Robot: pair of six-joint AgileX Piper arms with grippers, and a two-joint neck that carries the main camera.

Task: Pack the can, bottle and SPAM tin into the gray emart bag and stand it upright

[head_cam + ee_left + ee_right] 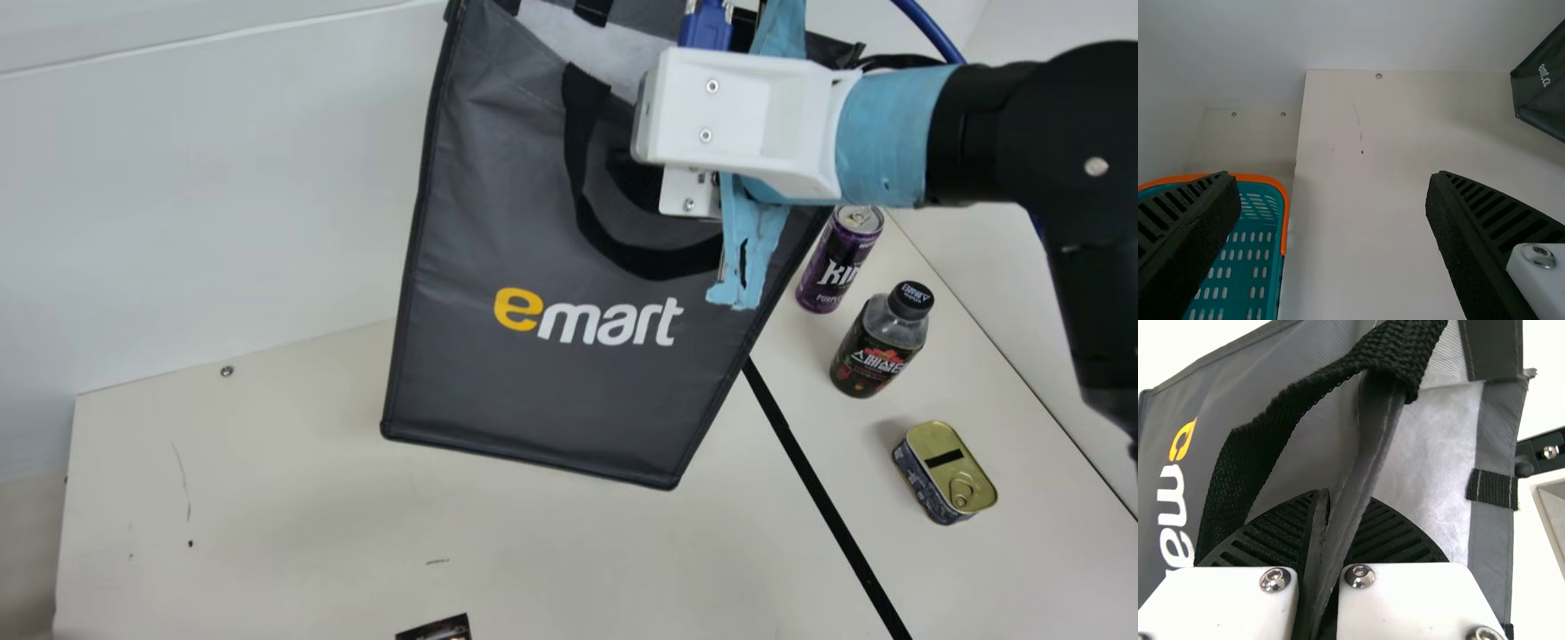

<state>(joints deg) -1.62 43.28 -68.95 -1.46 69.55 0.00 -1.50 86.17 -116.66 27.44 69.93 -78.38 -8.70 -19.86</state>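
Gray bag [533, 391], one: hanging or standing mouth upward at a slant, its front showing yellow and white lettering; whether its base is touching the table [267, 516], I cannot tell. Black handle [658, 262]: drooping in a loop down the bag's front.

Right gripper [738, 116], one: reaching across the bag's upper part in the main view. In the right wrist view the right gripper [1341, 513] is pinching a fold of gray fabric at the bag's mouth between its ribbed fingers, the pale lining showing alongside.

Left gripper [1333, 177], one: hovering above the table, its fingers standing wide apart with nothing between them. Basket [1261, 179], teal with orange rim: sitting beside the table's edge.

Purple can [839, 262], one: standing outside the bag, near its side. Dark bottle [876, 347], one: standing capped, just beside the can. Tin [942, 471], one: resting lid upward, near the bottle. All three are sitting beyond the black line [827, 498] on the table.
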